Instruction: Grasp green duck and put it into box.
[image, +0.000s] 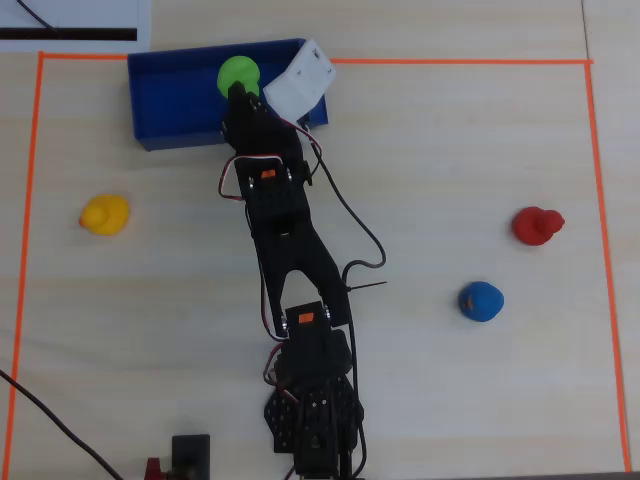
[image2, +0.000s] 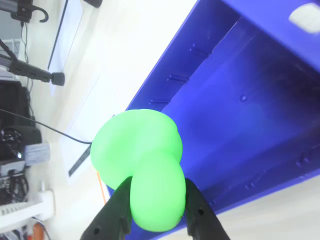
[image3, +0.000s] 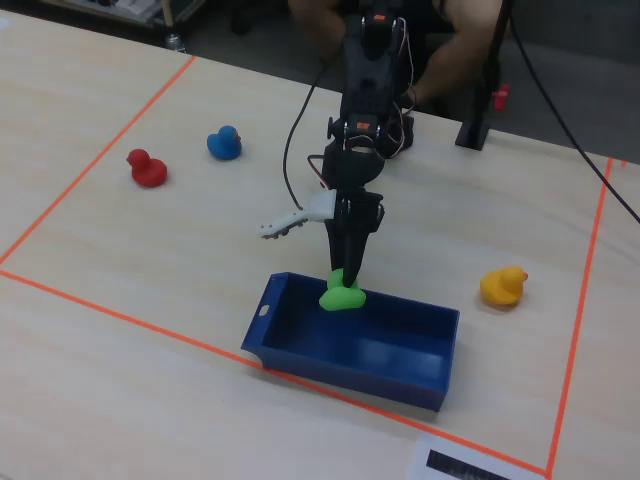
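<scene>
The arm (image: 285, 235) is built of matte black plastic links, with small orange labels on its servo blocks. Thin red, white and black wires loop loosely along its joints, and a thicker black cable trails off beside it. A white camera housing (image: 297, 82) is mounted by the black two-fingered gripper (image2: 156, 202).

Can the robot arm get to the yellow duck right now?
Probably not yet. The gripper is shut on the green duck over the box. The yellow duck sits in the open with nothing around it, so the path looks clear once the gripper lets go.
</scene>
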